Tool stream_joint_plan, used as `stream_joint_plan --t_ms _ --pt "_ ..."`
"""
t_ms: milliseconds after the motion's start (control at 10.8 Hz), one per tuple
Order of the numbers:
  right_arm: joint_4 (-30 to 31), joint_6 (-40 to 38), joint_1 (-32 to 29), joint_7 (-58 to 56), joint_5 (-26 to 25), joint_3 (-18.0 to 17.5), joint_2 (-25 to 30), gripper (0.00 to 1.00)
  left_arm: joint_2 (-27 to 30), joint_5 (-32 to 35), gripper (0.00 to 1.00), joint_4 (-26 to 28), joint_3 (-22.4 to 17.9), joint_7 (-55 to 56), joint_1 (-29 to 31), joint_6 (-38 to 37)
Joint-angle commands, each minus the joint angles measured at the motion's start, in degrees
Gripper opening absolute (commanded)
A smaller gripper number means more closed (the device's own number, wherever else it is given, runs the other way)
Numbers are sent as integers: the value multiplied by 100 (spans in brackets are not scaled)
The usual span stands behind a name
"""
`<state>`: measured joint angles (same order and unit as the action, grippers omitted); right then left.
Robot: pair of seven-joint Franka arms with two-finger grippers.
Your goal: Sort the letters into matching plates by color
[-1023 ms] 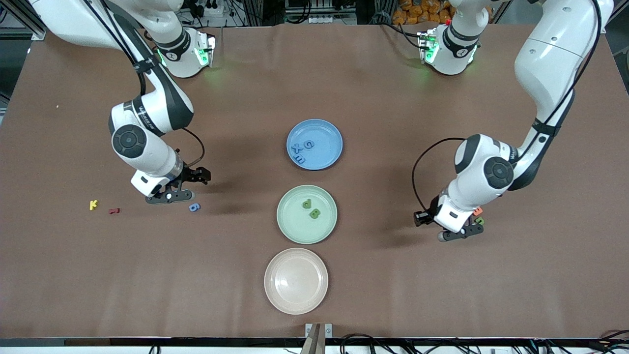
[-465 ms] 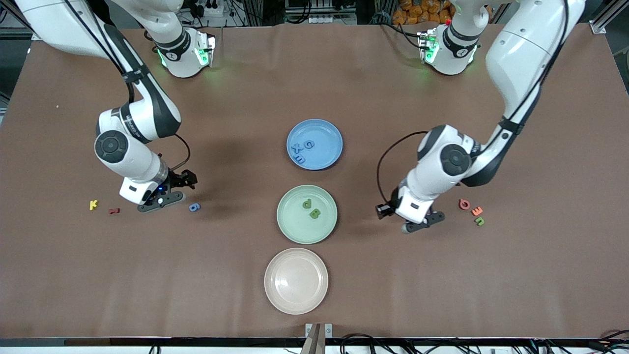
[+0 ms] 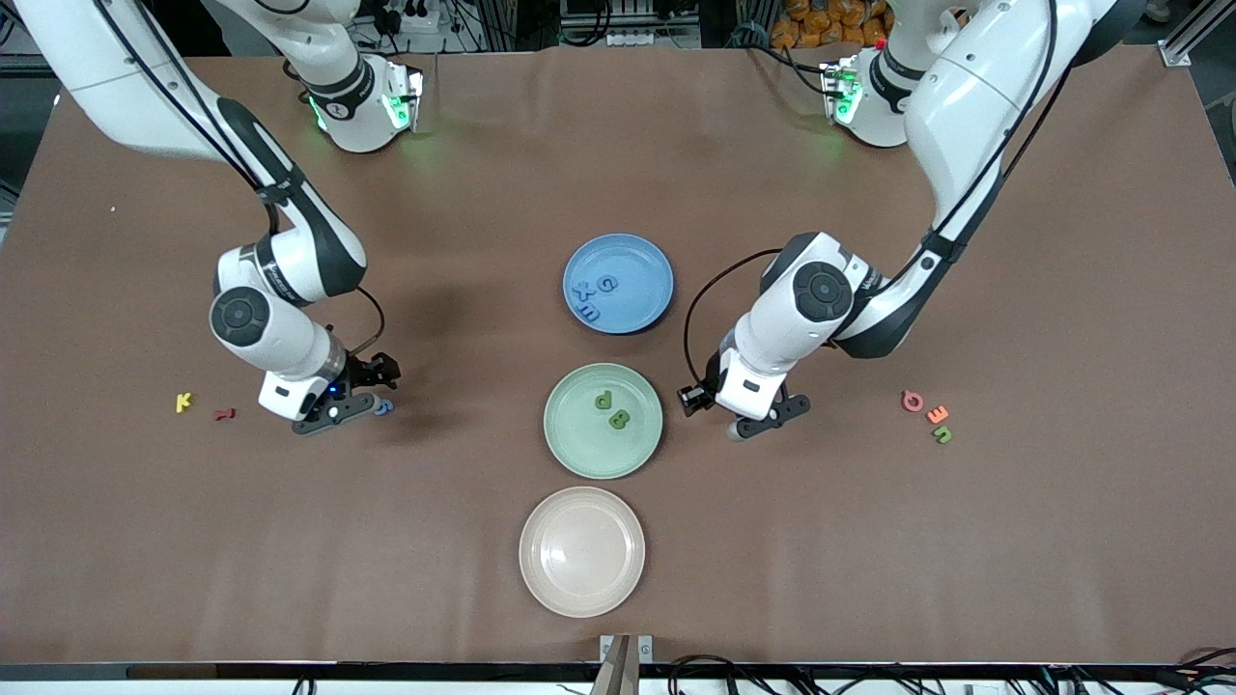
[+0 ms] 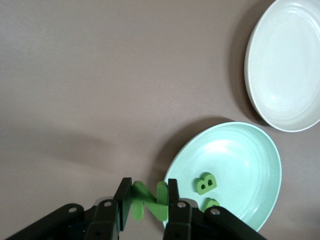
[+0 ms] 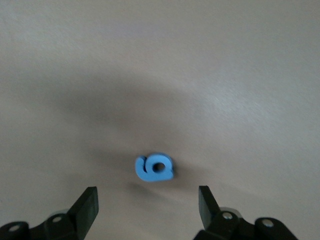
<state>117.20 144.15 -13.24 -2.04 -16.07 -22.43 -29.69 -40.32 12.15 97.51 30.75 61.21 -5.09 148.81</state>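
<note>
My left gripper [image 3: 759,417] is shut on a green letter N [image 4: 148,200] and hangs just off the mint green plate's [image 3: 589,452] rim, toward the left arm's end. In the left wrist view [image 4: 147,201] the plate [image 4: 250,150] holds a green B [image 4: 205,183] and another green letter [image 4: 211,204]. The blue plate [image 3: 645,280] holds three blue letters [image 3: 589,312]. My right gripper [image 3: 340,403] is open, low over a blue 6 [image 3: 384,407]. In the right wrist view [image 5: 148,210] the 6 [image 5: 154,168] lies just ahead of the spread jaws.
A cream-beige plate [image 3: 582,579] lies empty nearest the front camera. A yellow K [image 3: 183,402] and a red letter [image 3: 224,414] lie toward the right arm's end. A pink Q [image 3: 912,401], an orange letter [image 3: 937,415] and a green n [image 3: 942,434] lie toward the left arm's end.
My left gripper has travelled from the loose letters at its end of the table to the mint plate's rim. My right gripper has shifted closer over the blue 6.
</note>
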Motion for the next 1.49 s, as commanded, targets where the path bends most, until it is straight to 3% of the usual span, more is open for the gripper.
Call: stream_joint_plan --t_ms 0,372,558,651,744,837,1209,1395 --pt "-320 -98 155 37 -71 89 -213 83 -151 -99 0 -145 -43 197 -404 412" --pt "-408 -89 173 28 -98 204 -344 76 -378 -28 0 -144 -297 189 -1194 1359" --pt "-426 -71 260 72 -98 256 -380 71 -424 -37 0 -136 -980 198 -1888 1712" --pt "-426 -71 313 81 -98 274 -389 68 -406 -20 20 -110 -1096 172 -1960 1713" --pt "-461 -71 322 90 -98 283 -441 67 -371 -19 89 -75 -1106 180 -1970 1687" --pt "-505 -71 331 90 -98 300 -468 65 -371 -11 100 -65 -1115 180 -1979 1687" --pt "-584 -71 366 90 -98 336 -556 57 -310 -11 100 -30 -1185 180 -1795 1502" --pt "-619 -71 375 99 -98 353 -573 51 -47 7 100 -4 -1492 -29 -1628 637"
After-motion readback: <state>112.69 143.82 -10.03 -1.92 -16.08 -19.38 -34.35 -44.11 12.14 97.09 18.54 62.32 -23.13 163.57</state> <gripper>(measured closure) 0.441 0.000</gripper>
